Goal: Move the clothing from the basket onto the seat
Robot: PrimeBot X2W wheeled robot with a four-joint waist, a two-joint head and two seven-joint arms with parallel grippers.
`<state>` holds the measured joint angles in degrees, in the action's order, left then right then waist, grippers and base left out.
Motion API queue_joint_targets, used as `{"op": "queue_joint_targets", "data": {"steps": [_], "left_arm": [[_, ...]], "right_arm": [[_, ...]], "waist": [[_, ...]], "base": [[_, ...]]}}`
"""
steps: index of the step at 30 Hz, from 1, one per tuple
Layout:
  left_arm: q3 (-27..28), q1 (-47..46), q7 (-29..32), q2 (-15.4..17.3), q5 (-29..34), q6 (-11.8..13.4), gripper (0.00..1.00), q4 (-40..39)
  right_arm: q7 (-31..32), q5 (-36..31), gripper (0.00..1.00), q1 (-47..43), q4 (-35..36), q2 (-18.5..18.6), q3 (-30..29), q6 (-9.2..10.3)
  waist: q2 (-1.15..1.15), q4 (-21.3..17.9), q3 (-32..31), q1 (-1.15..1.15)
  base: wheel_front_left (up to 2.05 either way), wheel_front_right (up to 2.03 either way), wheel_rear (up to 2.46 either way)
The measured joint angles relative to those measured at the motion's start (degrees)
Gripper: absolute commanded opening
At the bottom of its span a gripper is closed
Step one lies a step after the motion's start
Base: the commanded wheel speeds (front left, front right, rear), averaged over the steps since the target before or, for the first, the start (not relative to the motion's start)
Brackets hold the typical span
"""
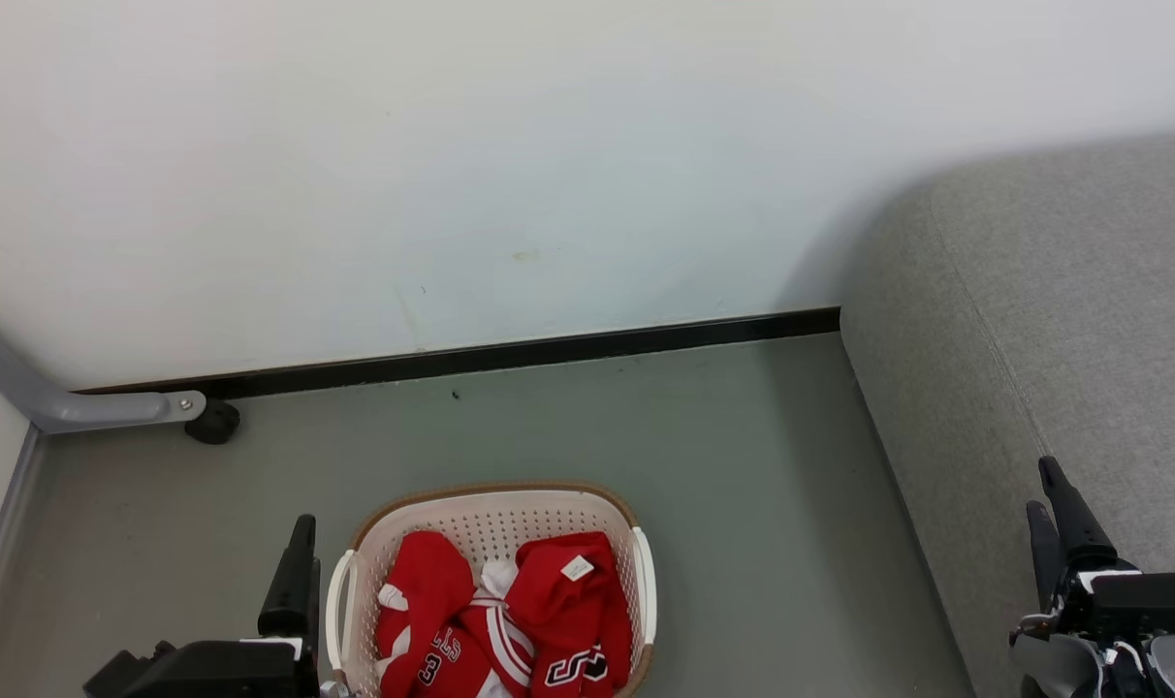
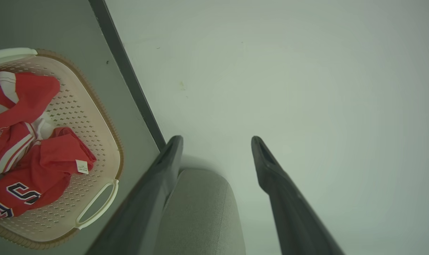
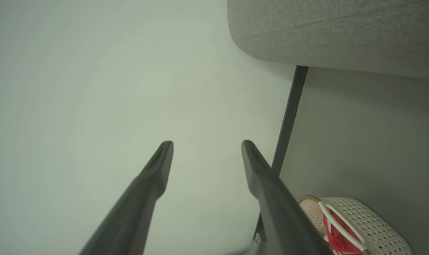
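Observation:
The cream perforated basket [image 1: 495,514] with a brown rim stands on the grey floor at the bottom centre, and the red jerseys [image 1: 510,620] lie crumpled inside it, a white tag on top. In the left wrist view the basket [image 2: 94,141] and the clothing [image 2: 41,170] lie at the left. My left gripper [image 1: 301,543] is just left of the basket, open [image 2: 217,141] and holding nothing. Over the light-grey seat [image 1: 1082,339] at the lower right, my right gripper [image 1: 1045,485] is open [image 3: 206,145] and holds nothing. The basket's corner [image 3: 373,223] appears at the bottom right of the right wrist view.
A white wall [image 1: 549,145] with a black skirting strip [image 1: 510,354] runs behind the basket. A grey metal leg with a black foot [image 1: 209,422] stands at the far left. Grey floor [image 1: 743,485] lies between basket and seat.

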<state>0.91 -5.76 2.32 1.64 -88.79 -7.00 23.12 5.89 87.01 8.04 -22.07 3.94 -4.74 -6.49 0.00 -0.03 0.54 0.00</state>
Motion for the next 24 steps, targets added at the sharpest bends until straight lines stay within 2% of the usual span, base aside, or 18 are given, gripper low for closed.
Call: {"op": "queue_joint_targets", "data": {"steps": [16,24], "left_arm": [[-3.98,-3.33,-3.53,0.97,10.05,0.02,1.0,3.99],[-5.5,-4.09,-5.05,1.09,17.68,2.0,1.0,5.47]], "right_arm": [[-2.41,-8.87,1.0,3.37,-0.86,5.0,8.35,-0.03],[-4.53,-15.01,1.0,5.34,-1.45,8.38,14.9,-0.05]], "waist": [[0.0,0.26,-0.03,0.0],[0.0,0.47,-0.06,0.0]], "base": [[0.0,0.0,0.0],[0.0,0.0,0.0]]}}
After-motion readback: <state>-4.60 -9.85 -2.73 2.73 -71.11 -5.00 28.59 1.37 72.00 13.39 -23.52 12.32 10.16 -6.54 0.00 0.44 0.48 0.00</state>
